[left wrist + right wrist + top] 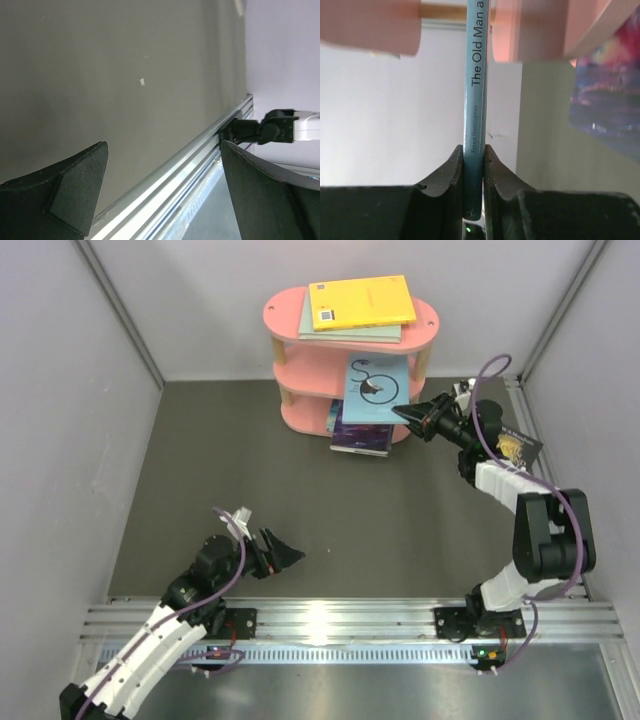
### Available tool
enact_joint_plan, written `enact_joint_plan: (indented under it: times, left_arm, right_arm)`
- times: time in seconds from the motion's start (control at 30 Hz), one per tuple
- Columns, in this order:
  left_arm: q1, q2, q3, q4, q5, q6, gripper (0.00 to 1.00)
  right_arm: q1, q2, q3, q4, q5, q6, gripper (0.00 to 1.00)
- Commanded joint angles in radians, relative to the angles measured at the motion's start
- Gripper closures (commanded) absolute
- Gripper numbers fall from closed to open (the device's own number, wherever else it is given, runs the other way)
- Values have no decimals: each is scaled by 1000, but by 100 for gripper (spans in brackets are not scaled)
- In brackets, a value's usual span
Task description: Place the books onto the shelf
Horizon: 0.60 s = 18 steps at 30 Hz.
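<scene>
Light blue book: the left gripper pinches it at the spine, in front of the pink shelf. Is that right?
No, the arm is wrong. The right gripper pinches the light blue book at the spine, in front of the pink shelf. The right wrist view shows the grip. The left gripper is open and empty.

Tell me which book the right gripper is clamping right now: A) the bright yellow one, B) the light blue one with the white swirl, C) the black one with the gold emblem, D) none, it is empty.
B: the right gripper is shut on the spine of the light blue book, held in front of the shelf.
</scene>
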Motion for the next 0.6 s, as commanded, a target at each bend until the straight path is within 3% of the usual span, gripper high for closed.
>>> enact_joint_plan:
  times: [0.0,0.23,0.33,0.37,0.4,0.47,0.57]
  left_arm:
    - [1,-23,-49,64,25,-9,1]
    - [1,-1,-59,93,18,-8,1]
    - [1,6,-61,93,17,-6,1]
    - [1,11,-63,93,18,-6,1]
    - [1,9,-64,93,19,-6,2]
    - [1,11,-64,93,14,-6,2]
    - [-1,16,-67,96,8,-9,2]
  right_arm:
    - [-40,91,133,314,28,143,100]
    - [-57,323,319,319,39,214,100]
    - [-56,358,378,252,7,197,75]
    - [-59,357,375,247,-5,197,54]
    - [-60,355,365,248,-10,197,47]
    - [-62,326,315,245,-22,191,35]
    - [-71,274,228,236,-44,177,26]
